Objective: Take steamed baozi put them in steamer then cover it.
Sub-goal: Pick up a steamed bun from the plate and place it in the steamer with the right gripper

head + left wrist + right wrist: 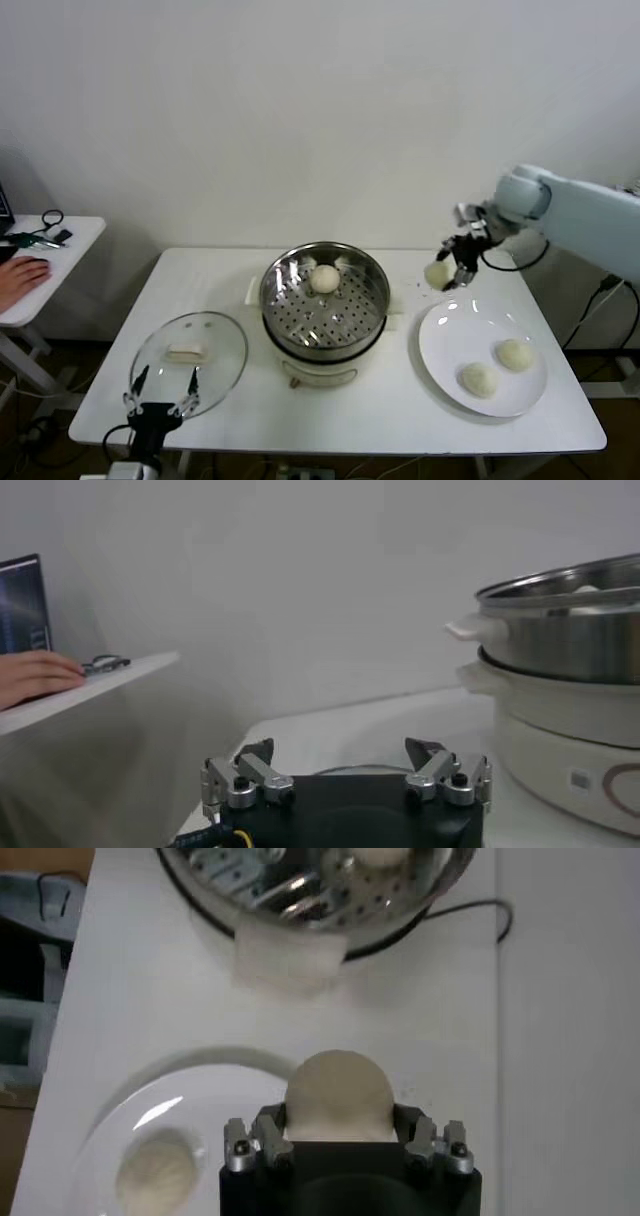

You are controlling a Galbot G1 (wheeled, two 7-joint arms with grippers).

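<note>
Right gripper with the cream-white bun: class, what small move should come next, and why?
Probably carry it toward the robot's left, over the shiny steel steamer, then lower. The right gripper holds a cream-white bun lifted above the white plate's far edge, and the perforated tray holds only one bun.

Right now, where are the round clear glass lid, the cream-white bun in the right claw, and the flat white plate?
Glass lid (190,362), head view, its glass.
Held bun (338,1093), right wrist view, dome top.
White plate (450,345), head view, bare surface.

Four baozi (325,279), one steamer (372,310), cover (225,365), plate (440,365).
</note>
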